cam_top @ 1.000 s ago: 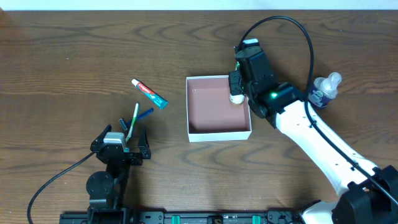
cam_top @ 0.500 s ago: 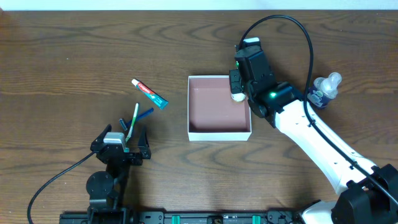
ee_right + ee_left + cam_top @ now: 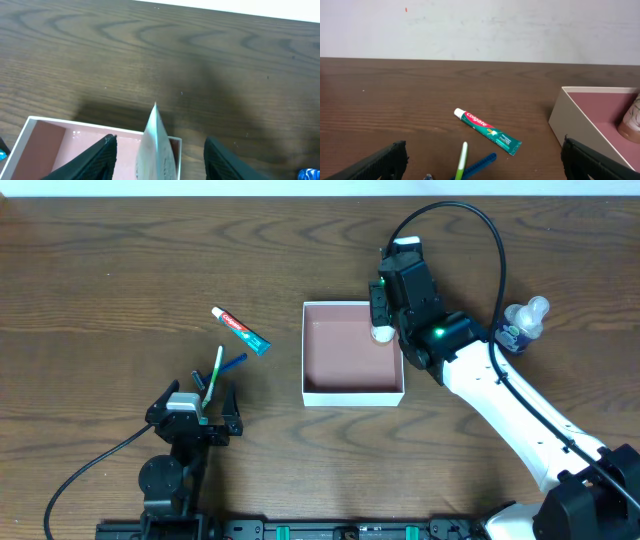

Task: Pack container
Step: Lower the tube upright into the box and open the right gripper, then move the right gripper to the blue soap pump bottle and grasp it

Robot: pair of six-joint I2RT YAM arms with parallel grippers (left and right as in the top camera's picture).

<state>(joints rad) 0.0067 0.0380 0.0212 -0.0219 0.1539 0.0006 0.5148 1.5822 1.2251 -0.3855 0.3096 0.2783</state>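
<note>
Your right gripper has just spread, leaving the white tube at the container's two o'clock corner; left gripper waits, jaws wide.

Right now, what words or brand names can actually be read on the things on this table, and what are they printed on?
"Colgate": on the toothpaste tube, white letters on its red part.
Blue label on the bottle: too small to read.
White tube standing in the container: faint marks, too blurred to read.
Nothing else shows any text.
</note>
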